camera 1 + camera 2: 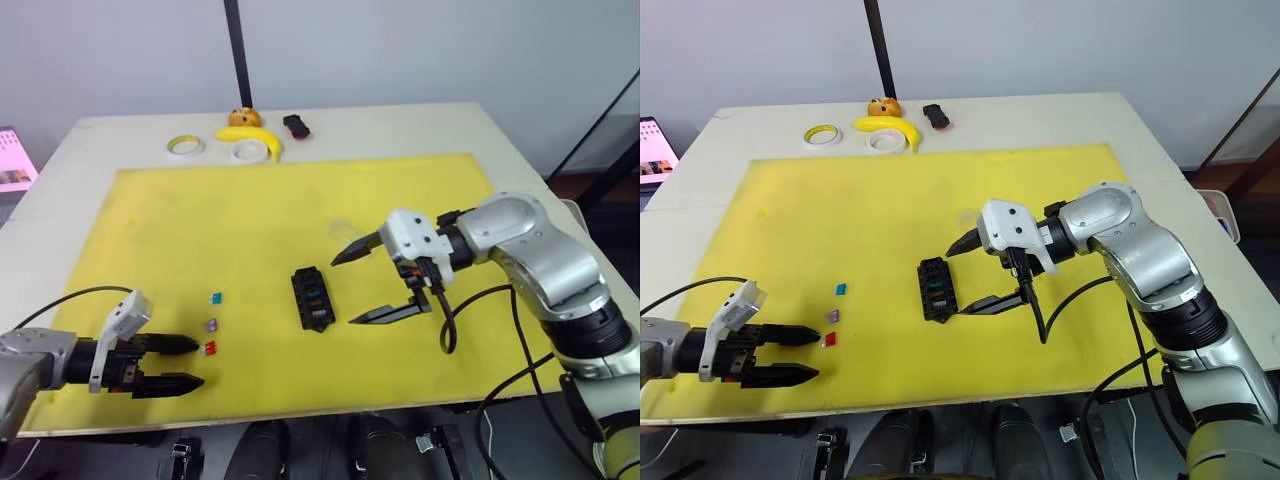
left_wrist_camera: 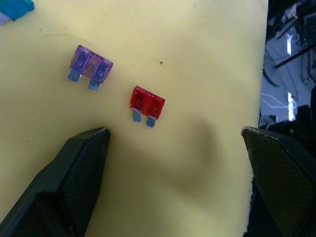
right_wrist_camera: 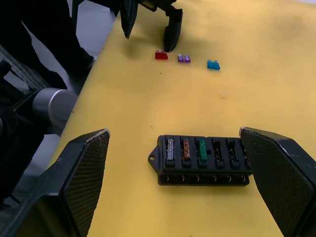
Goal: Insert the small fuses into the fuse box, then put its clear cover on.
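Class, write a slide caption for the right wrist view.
Open right gripper faces the fuse box, three fuses seated.

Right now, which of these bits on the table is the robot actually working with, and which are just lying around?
Part of the job:
red fuse
purple fuse
blue fuse
fuse box, three fuses already in
clear cover, faint

Just lying about:
banana
two tape rolls
small black-and-red object
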